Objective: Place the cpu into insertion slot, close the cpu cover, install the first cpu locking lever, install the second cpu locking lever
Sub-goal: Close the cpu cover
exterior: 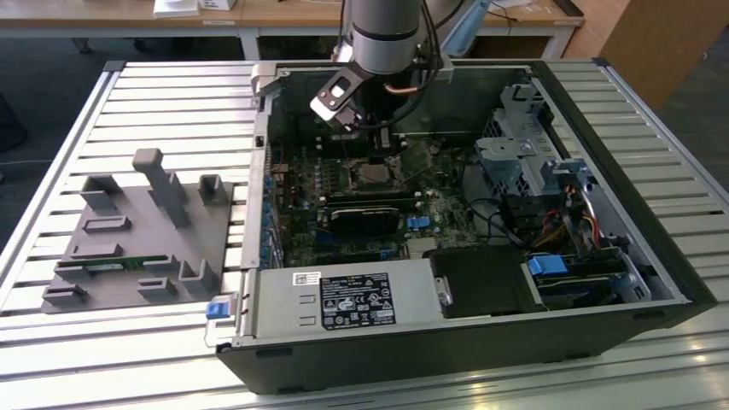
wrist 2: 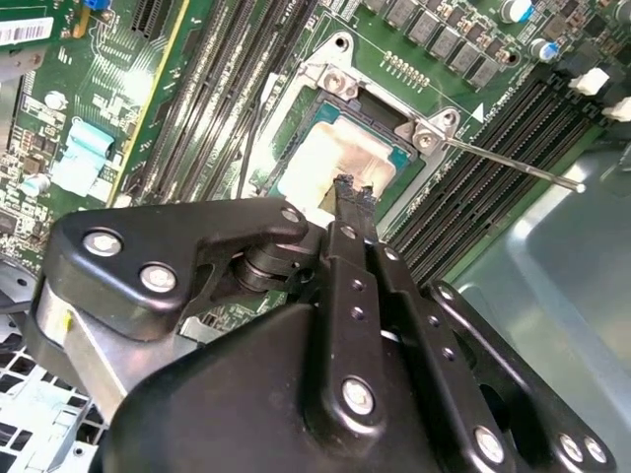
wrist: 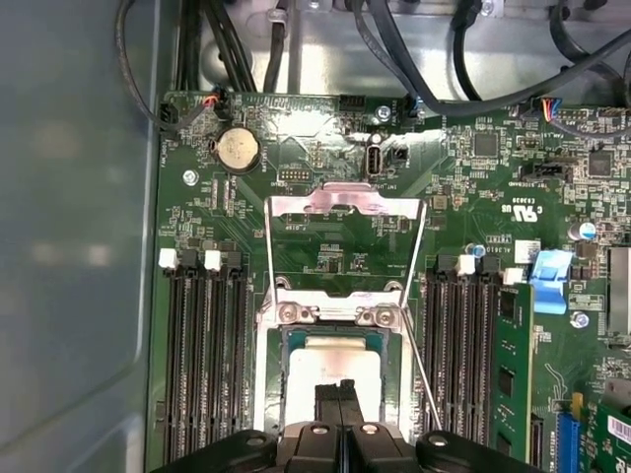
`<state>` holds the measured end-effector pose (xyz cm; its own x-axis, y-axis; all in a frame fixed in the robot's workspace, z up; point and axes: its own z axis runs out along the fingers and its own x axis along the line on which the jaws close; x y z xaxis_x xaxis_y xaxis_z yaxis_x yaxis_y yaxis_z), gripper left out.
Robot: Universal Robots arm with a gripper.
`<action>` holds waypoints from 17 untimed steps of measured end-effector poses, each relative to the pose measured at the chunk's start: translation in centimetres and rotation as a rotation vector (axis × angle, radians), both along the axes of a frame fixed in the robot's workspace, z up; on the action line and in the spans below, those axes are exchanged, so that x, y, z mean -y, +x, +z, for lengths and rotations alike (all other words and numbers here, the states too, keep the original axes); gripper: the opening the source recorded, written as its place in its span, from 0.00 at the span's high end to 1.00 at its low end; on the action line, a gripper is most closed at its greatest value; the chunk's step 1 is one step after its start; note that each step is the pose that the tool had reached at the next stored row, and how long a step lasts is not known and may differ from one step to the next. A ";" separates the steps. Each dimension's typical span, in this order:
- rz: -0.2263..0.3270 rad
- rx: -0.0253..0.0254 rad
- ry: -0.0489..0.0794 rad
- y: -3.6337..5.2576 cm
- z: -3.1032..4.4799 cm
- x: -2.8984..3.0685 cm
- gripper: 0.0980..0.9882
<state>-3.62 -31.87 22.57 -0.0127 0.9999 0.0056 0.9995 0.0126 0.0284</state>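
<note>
Directly beneath pincer (wrist: 341,387), cpu (wrist: 306,389) in insertion slot (wrist: 266,394)

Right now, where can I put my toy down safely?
The bare table slats between the grey fixture and the far edge, or in front of the computer case. Inside it's crowded around the tool over the cpu.

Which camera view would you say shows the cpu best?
The first wrist view: it looks straight down on the cpu, lying in the slot, with the gripper over one edge. The second wrist view shows it slanted, partly behind a finger. The exterior view shows a small pale square under the arm.
</note>
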 end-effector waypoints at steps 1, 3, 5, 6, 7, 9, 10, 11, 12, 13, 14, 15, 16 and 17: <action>0.000 0.0000 0.000 0.00 0.08 0.00 0.99; 0.000 0.0001 0.002 0.00 0.12 0.01 0.99; 0.000 0.0000 0.006 0.00 0.12 0.11 0.99; 0.000 0.0000 0.006 0.00 0.12 0.16 0.99; 0.000 0.0000 0.006 0.00 0.12 0.22 0.99; 0.000 0.0000 0.006 0.00 0.12 0.34 0.99; 0.000 0.0000 0.006 0.00 0.12 0.37 0.99; 0.000 0.0000 0.006 0.00 0.12 0.39 0.99; 0.000 0.0000 0.006 0.02 0.12 0.40 0.99; 0.000 0.0000 0.006 0.11 0.12 0.40 0.99; 0.000 -0.0002 0.006 0.25 0.12 0.40 0.99; 0.000 -0.0002 0.006 0.45 0.12 0.40 0.99; 0.000 -0.0003 0.006 0.64 0.12 0.40 0.99; 0.000 -0.0003 0.006 0.82 0.12 0.40 0.99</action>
<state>-2.81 -32.27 22.69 -0.0127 0.9999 0.0114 0.9995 0.0124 0.0282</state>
